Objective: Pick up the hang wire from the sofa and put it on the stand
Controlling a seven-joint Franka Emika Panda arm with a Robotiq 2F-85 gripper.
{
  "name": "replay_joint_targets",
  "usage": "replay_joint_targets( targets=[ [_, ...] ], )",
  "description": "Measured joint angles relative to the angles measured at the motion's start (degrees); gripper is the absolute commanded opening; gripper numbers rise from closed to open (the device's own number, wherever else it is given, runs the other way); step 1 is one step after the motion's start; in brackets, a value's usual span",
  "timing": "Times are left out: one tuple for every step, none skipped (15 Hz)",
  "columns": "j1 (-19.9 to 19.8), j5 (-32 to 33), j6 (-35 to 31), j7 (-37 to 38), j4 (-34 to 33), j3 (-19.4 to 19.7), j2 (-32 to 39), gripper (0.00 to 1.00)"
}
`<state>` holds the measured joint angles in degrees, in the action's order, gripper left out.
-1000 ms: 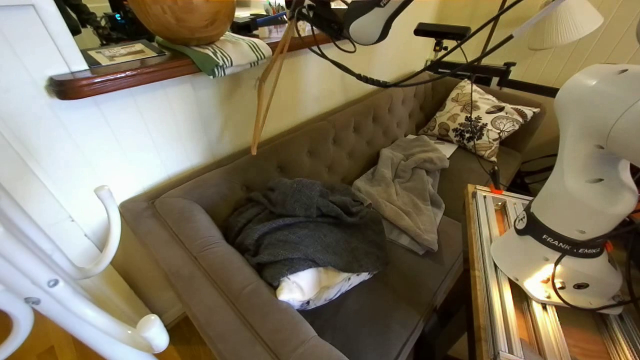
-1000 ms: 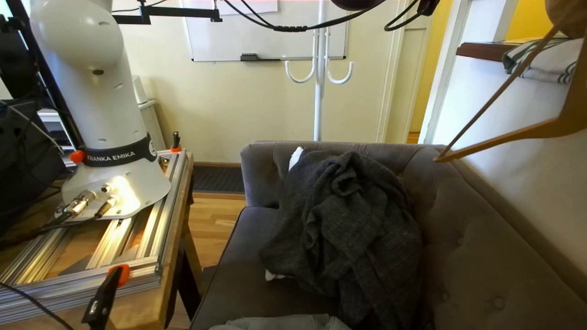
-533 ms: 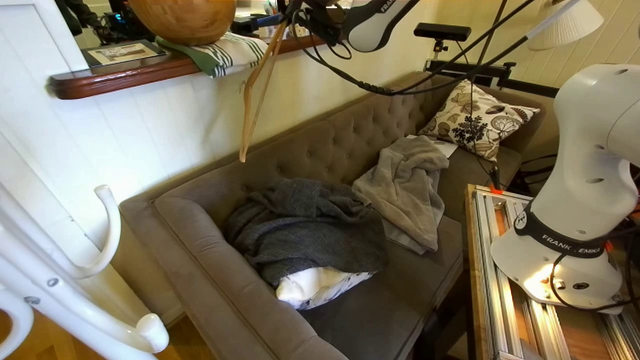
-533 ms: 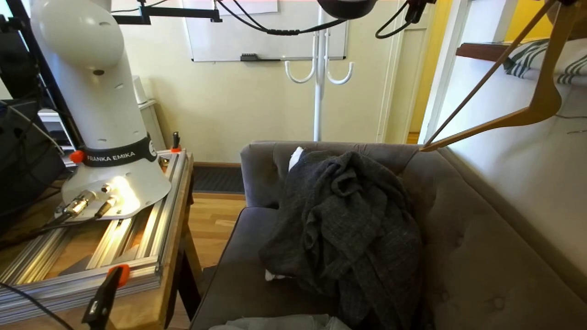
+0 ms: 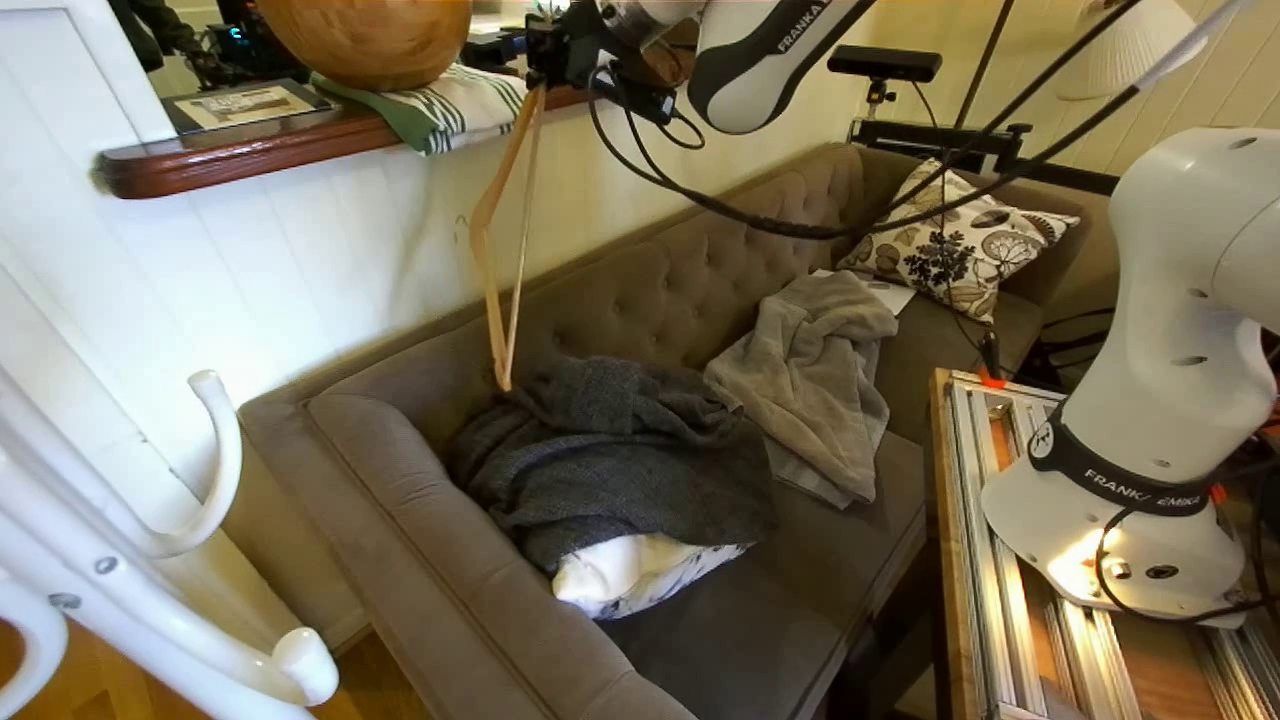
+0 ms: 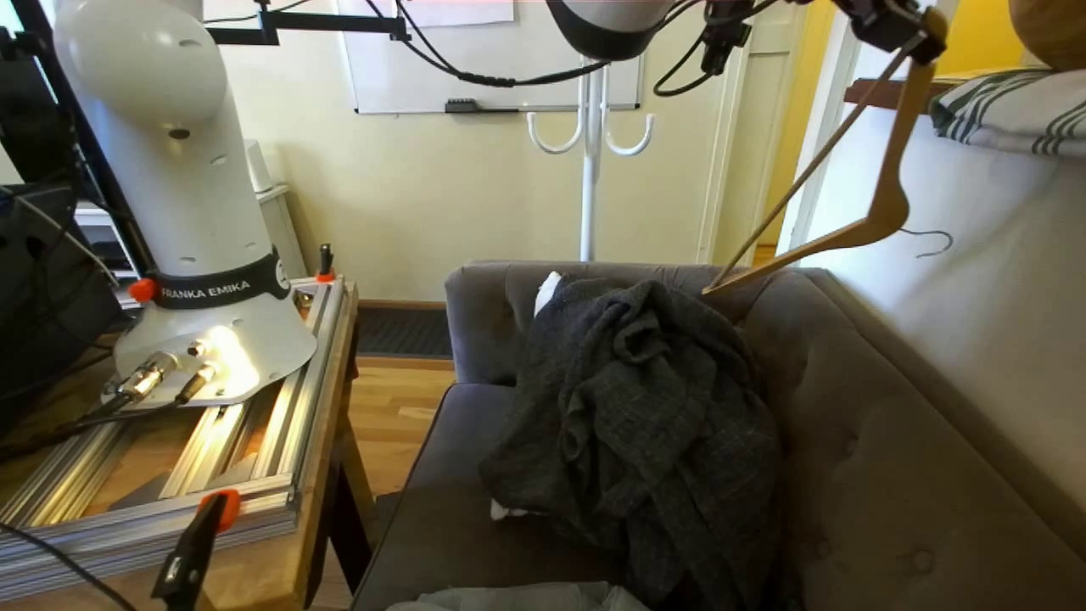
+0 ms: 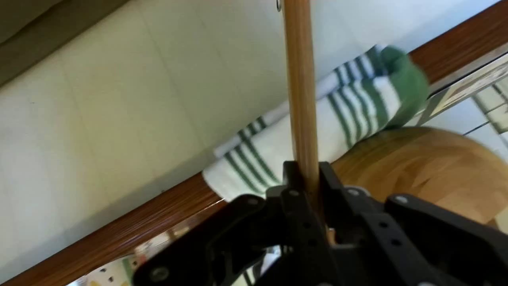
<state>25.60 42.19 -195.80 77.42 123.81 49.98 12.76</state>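
In an exterior view, the sofa (image 5: pixel 400 480) extends from near left to far right. The stand (image 5: pixel 130 590) is located at near left, outside the sofa arm. A dark grey cloth (image 5: pixel 620 450) lies on the sofa's near half. The hang wire (image 6: pixel 887 208) is suspended, tilted, over the sofa, its upper end clamped in the hand (image 7: pixel 306 171).

In an exterior view, you've got the sofa (image 6: pixel 882 450) right of the table (image 6: pixel 254 573) the robot base (image 6: pixel 212 339) sits on, with the stand (image 6: pixel 590 170) behind the sofa's far end. Your hang wire (image 6: pixel 888 204) is up top right, in your gripper (image 7: pixel 306 170), in front of the wall (image 6: pixel 1010 271); the shelf (image 6: pixel 891 93) there has a towel (image 6: pixel 1018 114) and bowl (image 6: pixel 1054 38) on it. Blanket (image 6: pixel 645 424) is on the sofa by that end, throw (image 5: pixel 812 375) next along, and in an exterior view a cushion (image 5: pixel 960 240) is at the opposite end.
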Motion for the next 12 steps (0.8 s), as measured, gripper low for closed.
replay_joint_targets(
  targets=[
    [0.2, 1.8, -1.1, -0.7, 0.8, -1.0, -1.1, 0.04],
    [0.5, 3.5, -2.1, -1.3, 1.3, -1.7, -2.3, 0.04],
    [0.8, 5.4, -2.9, -1.9, 1.6, -2.3, -3.8, 0.04],
    [-0.4, 5.5, -3.0, -4.5, 2.1, -4.9, -5.7, 0.04],
    [-1.1, 6.9, -3.1, -6.2, 2.5, -7.2, -7.7, 0.04],
    [-0.6, 9.4, -3.4, -6.2, 2.7, -7.9, -9.5, 0.04],
    [-0.2, 11.7, -3.8, -6.2, 3.0, -8.8, -11.1, 0.04],
    [0.2, 14.1, -4.5, -6.2, 3.4, -9.7, -12.6, 0.04],
    [0.6, 16.5, -5.4, -5.9, 3.9, -10.4, -13.7, 0.04],
    [1.2, 18.8, -6.7, -5.5, 4.2, -11.0, -14.5, 0.15],
    [1.8, 21.2, -8.4, -4.7, 4.5, -11.5, -14.9, 0.15],
    [2.3, 22.8, -9.6, -3.9, 4.8, -11.7, -15.1, 0.15]
  ],
)
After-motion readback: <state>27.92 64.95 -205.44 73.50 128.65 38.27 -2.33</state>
